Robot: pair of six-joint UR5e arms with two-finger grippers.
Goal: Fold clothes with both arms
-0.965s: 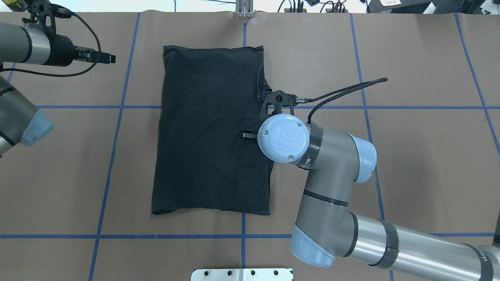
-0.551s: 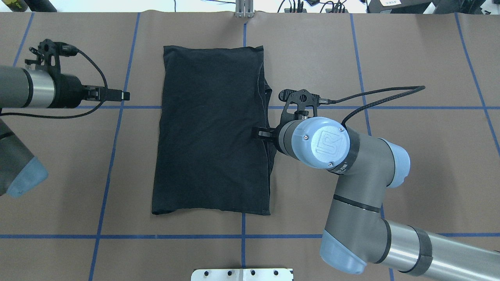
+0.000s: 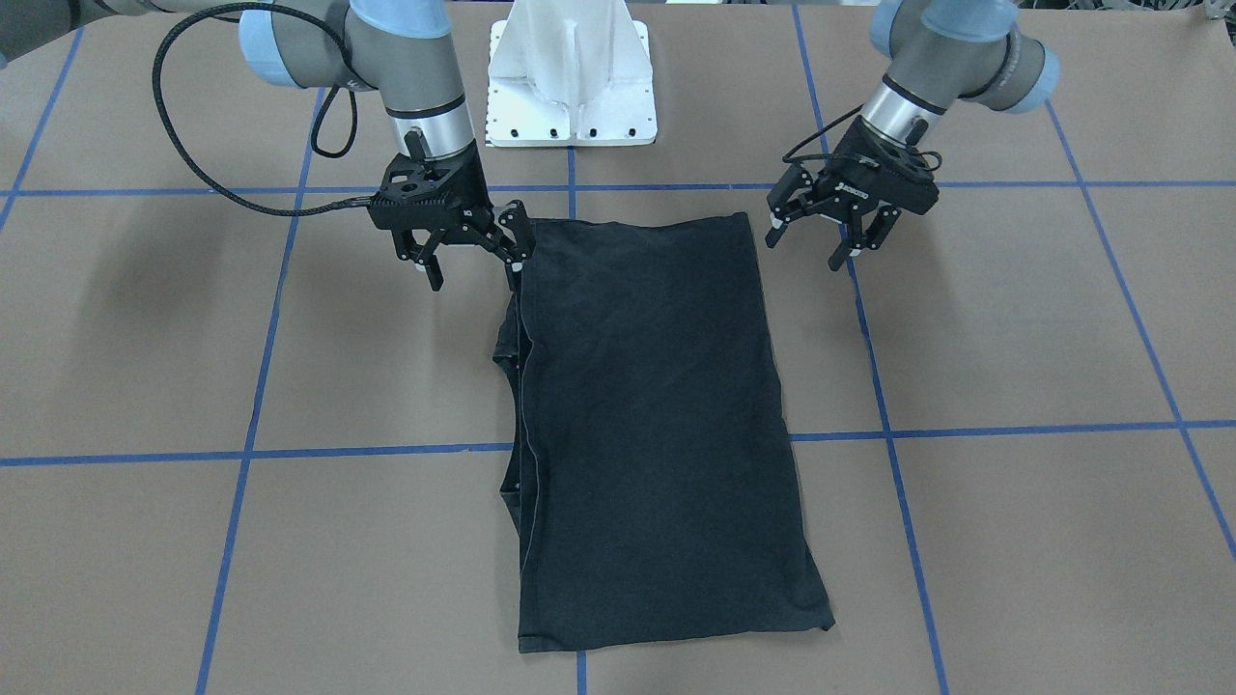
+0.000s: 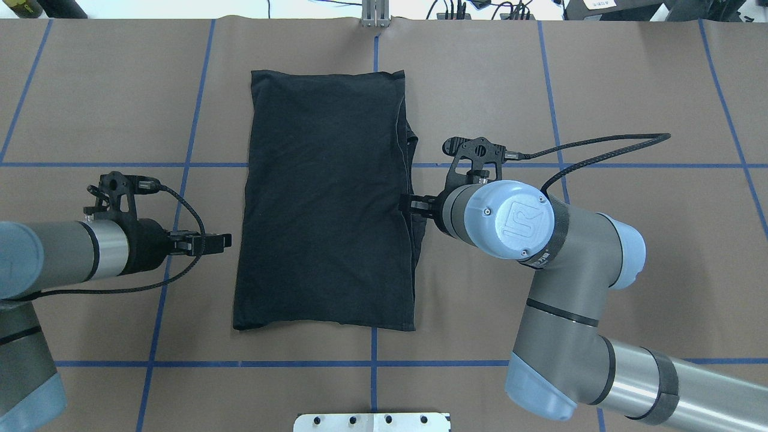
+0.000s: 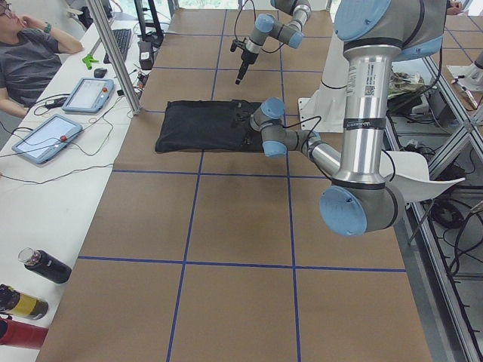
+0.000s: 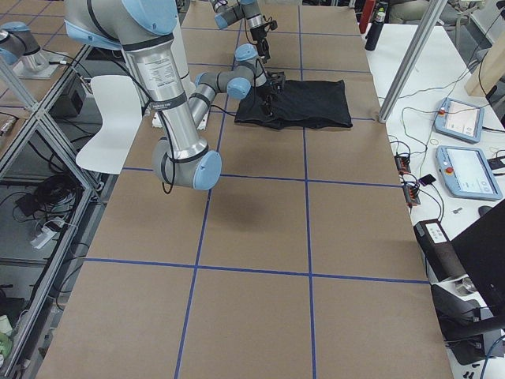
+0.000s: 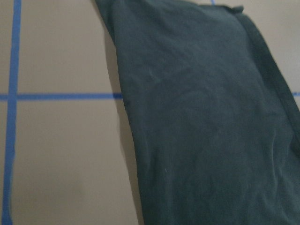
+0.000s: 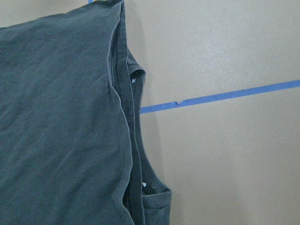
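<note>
The clothes are one black T-shirt (image 4: 324,204), folded into a long rectangle and lying flat mid-table (image 3: 657,425); no print shows. Layered sleeve edges stick out along its right side (image 8: 136,164). My right gripper (image 3: 473,275) is open above that side, one finger by the shirt's right edge and nothing between the fingers; from overhead it sits at the edge (image 4: 405,205). My left gripper (image 3: 811,241) is open and empty, just off the shirt's left side (image 4: 225,241). The left wrist view shows the shirt's left edge (image 7: 201,131) on the brown mat.
Blue tape lines cross the brown table cover. The white base pedestal (image 3: 570,87) stands at the robot's edge. Beside the table, a seated person (image 5: 30,60), two tablets (image 5: 45,136) and bottles (image 5: 38,268) are on a white bench.
My left arm swung from the far left corner toward the robot, ending close to the shirt's left edge. My right gripper slid slightly right, staying near the shirt's right edge.
</note>
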